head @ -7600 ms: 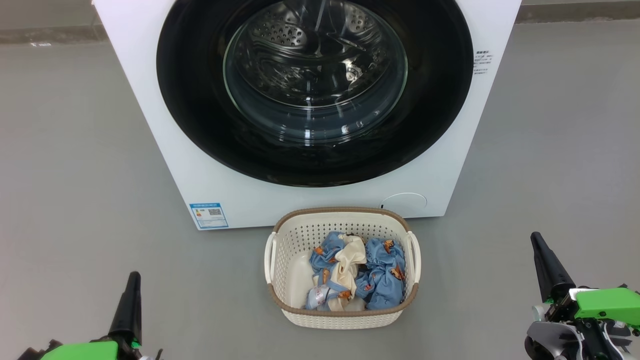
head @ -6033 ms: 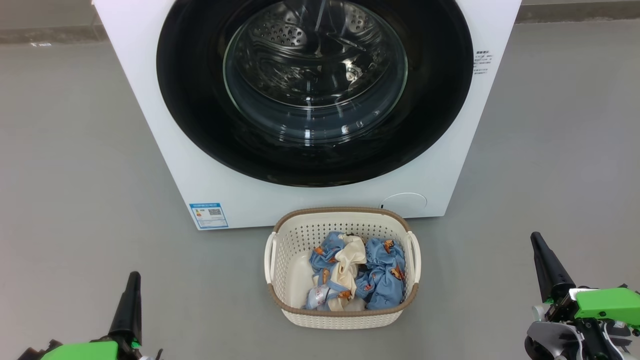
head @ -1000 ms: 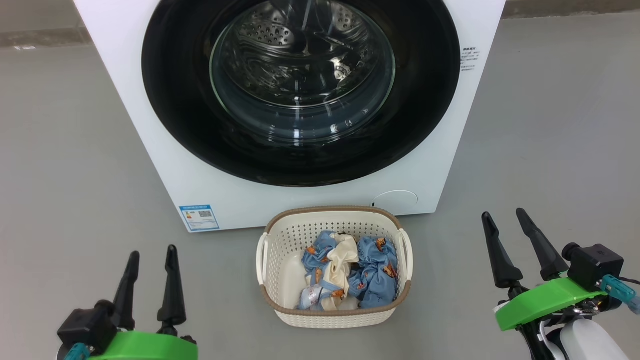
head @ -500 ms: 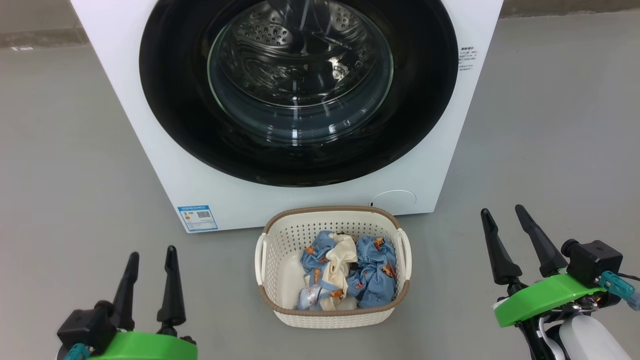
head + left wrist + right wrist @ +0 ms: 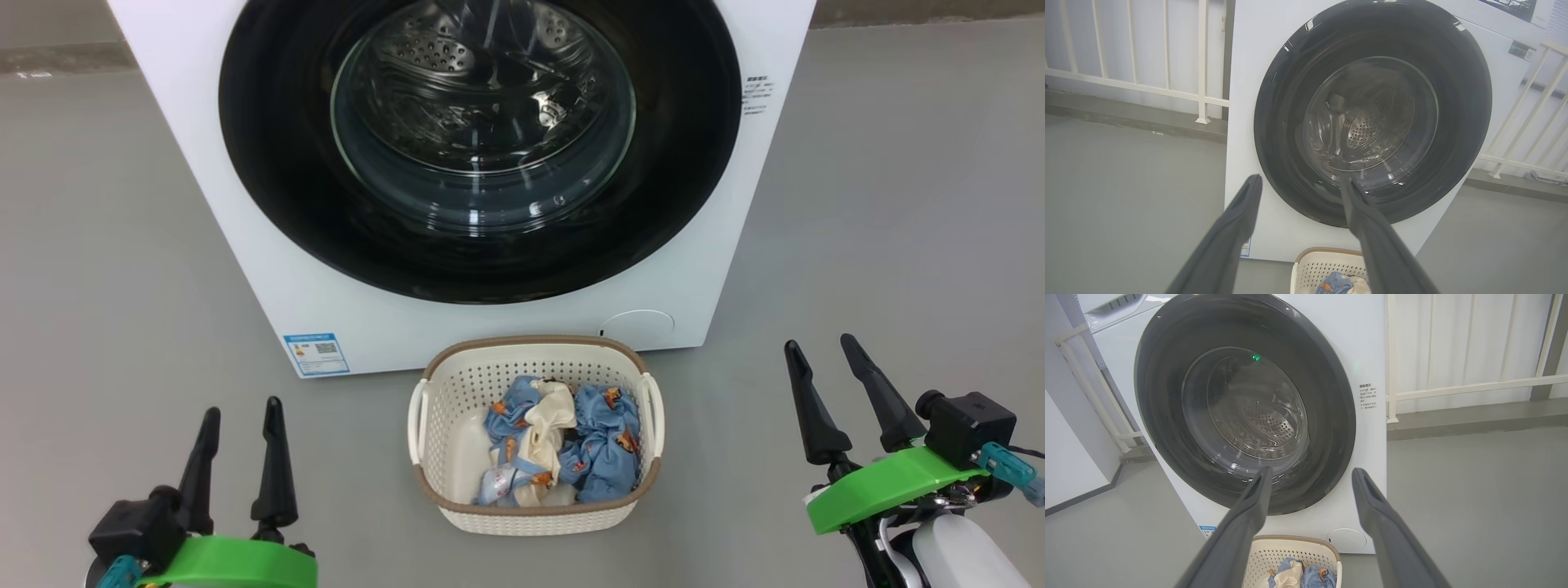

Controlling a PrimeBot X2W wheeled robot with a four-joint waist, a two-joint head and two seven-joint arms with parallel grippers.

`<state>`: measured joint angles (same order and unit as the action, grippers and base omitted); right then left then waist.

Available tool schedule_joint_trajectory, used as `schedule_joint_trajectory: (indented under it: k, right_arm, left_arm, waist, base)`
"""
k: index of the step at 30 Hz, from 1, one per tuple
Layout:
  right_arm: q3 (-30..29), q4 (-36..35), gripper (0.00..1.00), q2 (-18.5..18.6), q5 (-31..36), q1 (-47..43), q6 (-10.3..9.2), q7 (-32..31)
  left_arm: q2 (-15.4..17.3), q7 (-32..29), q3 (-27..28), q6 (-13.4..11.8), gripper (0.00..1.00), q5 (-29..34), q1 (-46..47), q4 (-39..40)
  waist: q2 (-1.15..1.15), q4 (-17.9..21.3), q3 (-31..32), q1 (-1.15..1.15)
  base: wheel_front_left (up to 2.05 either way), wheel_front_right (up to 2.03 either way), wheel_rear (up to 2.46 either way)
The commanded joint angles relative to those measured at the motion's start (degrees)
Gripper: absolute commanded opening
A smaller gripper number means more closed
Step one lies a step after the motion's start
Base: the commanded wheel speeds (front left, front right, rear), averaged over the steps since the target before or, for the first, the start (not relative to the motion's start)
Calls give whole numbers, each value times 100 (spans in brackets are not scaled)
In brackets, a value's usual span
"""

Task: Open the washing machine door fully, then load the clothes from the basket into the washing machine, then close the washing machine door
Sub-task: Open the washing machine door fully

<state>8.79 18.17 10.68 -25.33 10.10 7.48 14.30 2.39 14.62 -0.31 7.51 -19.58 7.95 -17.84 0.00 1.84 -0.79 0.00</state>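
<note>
Likely stiff and slick, the washing machine door (image 5: pixel 269 163) wanted a rim hold; left gripper (image 5: pixel 242 406) and right gripper (image 5: pixel 818 341) held fingers (image 5: pixel 273 465) spread, empty.

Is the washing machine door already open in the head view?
No, the washing machine door sits shut, flush against the washing machine.

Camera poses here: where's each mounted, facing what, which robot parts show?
Head: up high, looking forward and down at the washing machine, its shut door and the basket of clothes; left hand and right hand at the bottom corners.
Left wrist: on the left arm, faces the door from its left; own fingers.
Right wrist: on the right arm, faces the door from its right; own fingers.
Shared: door and basket, all three.
</note>
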Motion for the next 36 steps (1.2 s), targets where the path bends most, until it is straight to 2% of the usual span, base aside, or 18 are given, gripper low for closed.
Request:
schedule_joint_trajectory:
  k: [1, 17, 36]
  right_arm:
    - [96, -117, 100, 76, -50, 243, 1, 70]
    - [95, -115, 100, 61, -69, 236, 1, 70]
    - [58, -108, 100, 50, -107, 218, 1, 70]
  left_arm:
    - [51, 38, 176, -3, 100, 33, 215, 84]
    - [50, 38, 173, -3, 100, -101, 187, 133]
    - [62, 38, 119, -2, 100, -157, 218, 46]
  waist:
    - [0, -3, 0, 0]
    - [0, 12, 6, 0]
    - [0, 36, 1, 0]
  base:
    - [86, 86, -172]
    - [94, 94, -189]
    - [8, 8, -15]
